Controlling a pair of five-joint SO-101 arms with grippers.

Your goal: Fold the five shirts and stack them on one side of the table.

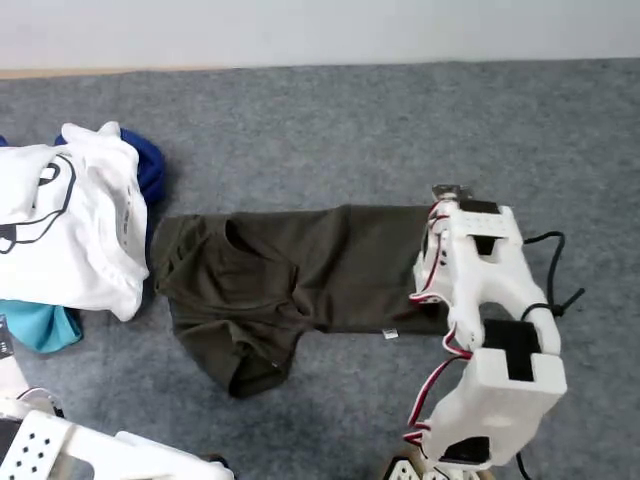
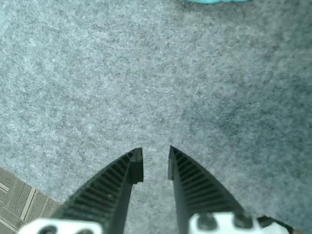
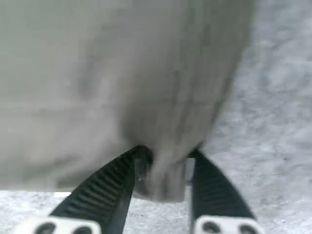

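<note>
Hem of olive shirt (image 1: 320, 270) sits clamped in my right tool (image 3: 165, 160), left tool (image 2: 156, 163) apart, empty; I advise a low, level carry across.

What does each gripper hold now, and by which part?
The right gripper pinches the dark olive shirt at its hem end; the left gripper holds nothing.

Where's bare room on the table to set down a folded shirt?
The widest bare stretch of grey mat lies between the dark green shirt and the far edge. Another lies right of the right arm. The left side is crowded: white shirt, blue shirt and teal shirt overlap.
</note>
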